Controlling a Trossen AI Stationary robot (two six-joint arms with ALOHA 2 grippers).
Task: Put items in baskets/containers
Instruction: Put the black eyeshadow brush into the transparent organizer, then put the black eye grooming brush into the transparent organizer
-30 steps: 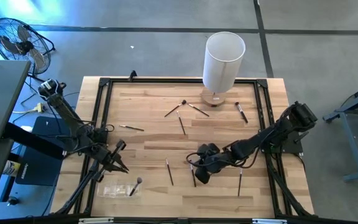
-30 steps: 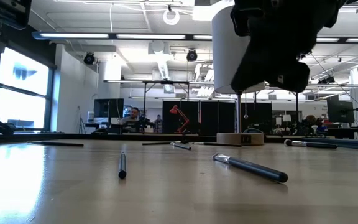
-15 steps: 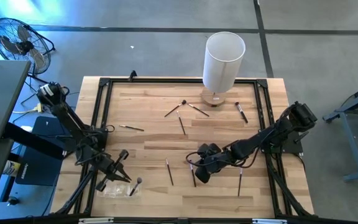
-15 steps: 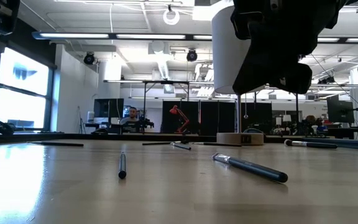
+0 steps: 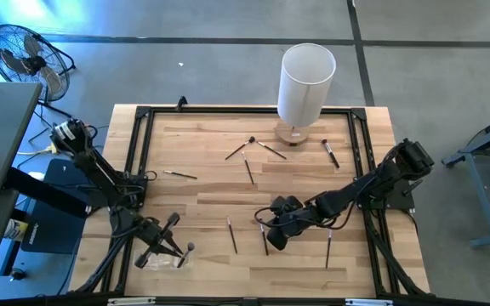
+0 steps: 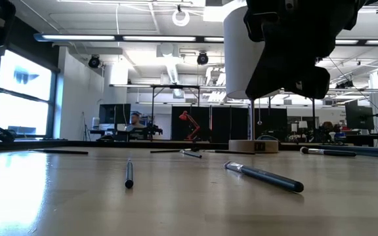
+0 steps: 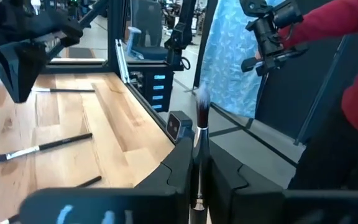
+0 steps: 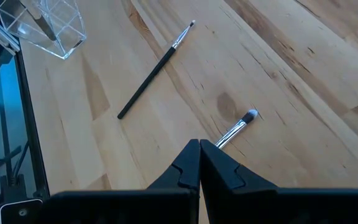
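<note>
- The thin dark brush with the pale tufted tip sits upright between my left gripper's two dark fingers, standing in the clear tray and not held, tuft pointing away from the wrist.
- Over the last second I have moved my empty gripper from beside the bench's left rail toward the front-left corner, so my left gripper now hangs over the small clear plastic tray lying there.
- Whether my fingers have begun to loosen I cannot tell; the handle is not gripped.
- I judge this as the delivery step nearly done: the brush is already in the tray.
- The tray looks light and slippery, so a careless touch could nudge it or let the brush roll out.
- My right gripper rests with fingers pressed together and empty, low over the front middle of the wooden bench, unmoved, next to a loose silver-ferruled brush.
- Other slim dark brushes lie scattered toward the back edge near the tall white cylinder, so much of the job remains.
</note>
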